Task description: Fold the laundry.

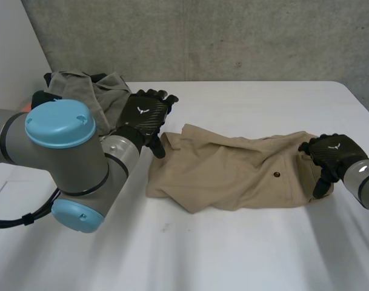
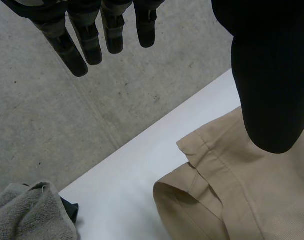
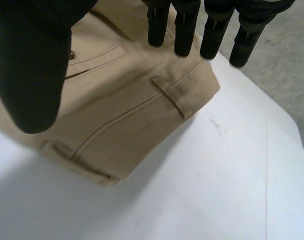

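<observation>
— Where are the crumpled beige cotton trousers [image 1: 232,173]?
— On the white table [image 1: 232,254], between the arms. A heap of grey towelling cloth [image 1: 81,91] sits at the far left.
— The left robot hand [image 1: 145,114]?
— Spread wide with straight fingers [image 2: 77,47], over the trousers' left end, gripping nothing.
— The right robot hand [image 1: 332,151]?
— Also spread, thumb apart, over the waistband end, nothing pinched.
</observation>
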Action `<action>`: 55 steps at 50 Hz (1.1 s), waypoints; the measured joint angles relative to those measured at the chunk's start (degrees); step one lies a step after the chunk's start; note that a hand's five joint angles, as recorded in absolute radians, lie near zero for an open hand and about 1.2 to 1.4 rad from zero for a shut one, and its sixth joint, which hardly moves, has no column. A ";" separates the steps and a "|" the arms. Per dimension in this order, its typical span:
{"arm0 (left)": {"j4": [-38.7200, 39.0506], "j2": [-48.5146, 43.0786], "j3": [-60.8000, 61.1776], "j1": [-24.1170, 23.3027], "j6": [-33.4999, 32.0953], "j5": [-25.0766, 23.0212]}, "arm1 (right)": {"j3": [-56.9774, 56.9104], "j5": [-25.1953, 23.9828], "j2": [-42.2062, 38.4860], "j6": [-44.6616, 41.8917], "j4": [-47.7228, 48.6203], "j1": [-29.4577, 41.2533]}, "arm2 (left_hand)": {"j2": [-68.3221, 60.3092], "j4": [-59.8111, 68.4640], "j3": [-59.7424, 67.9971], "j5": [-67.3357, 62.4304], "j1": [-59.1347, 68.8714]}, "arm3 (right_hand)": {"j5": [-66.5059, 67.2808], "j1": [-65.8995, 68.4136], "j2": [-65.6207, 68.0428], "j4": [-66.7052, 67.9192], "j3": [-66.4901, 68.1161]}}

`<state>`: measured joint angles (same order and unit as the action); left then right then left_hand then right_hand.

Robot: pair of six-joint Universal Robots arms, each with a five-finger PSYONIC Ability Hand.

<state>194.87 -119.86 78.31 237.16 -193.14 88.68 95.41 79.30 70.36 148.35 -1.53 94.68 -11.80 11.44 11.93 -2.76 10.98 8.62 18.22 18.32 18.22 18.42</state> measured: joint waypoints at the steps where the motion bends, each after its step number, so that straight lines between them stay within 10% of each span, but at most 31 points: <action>1: 0.01 0.00 0.00 -0.01 -0.05 0.00 | 0.30 -0.26 0.33 -0.41 -0.92 -0.18 | 0.00 0.00 0.00 0.00 0.00 | 1.29 1.25 1.08 1.41 1.36; 16: 0.08 -0.09 -0.08 -0.08 -0.15 0.00 | 3.40 -2.54 -6.13 -8.12 5.32 -0.18 | 0.00 0.00 0.00 0.00 0.00 | 4.89 4.36 3.00 4.34 4.10; 25: 0.07 0.07 0.05 -0.02 -0.07 0.00 | 2.59 -0.30 -8.55 -8.02 16.05 -0.44 | 0.00 0.00 0.00 0.00 0.00 | 45.83 43.60 47.94 47.62 47.52; 39: 0.06 0.92 0.09 0.52 0.07 0.51 | -1.76 0.35 -2.14 -9.82 13.90 -1.98 | 0.00 0.00 0.00 0.00 0.00 | 47.96 44.31 48.90 49.92 48.88; 47: -0.06 2.83 -0.07 2.16 0.47 1.72 | -9.83 -0.70 -1.72 -12.18 10.40 9.83 | 0.00 0.00 0.00 0.00 0.00 | 48.88 44.31 48.90 50.44 49.64; 55: -0.87 8.94 1.06 6.49 2.10 2.70 | -14.11 -13.72 -8.70 -11.47 16.78 26.87 | 0.00 0.00 0.00 0.00 0.00 | 49.43 44.31 49.34 50.49 49.71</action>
<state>194.00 -110.92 79.38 243.65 -191.03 91.38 81.30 65.58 61.66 136.88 15.25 121.55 -11.80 11.44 11.93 -2.76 10.98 58.05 62.54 67.66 68.72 68.13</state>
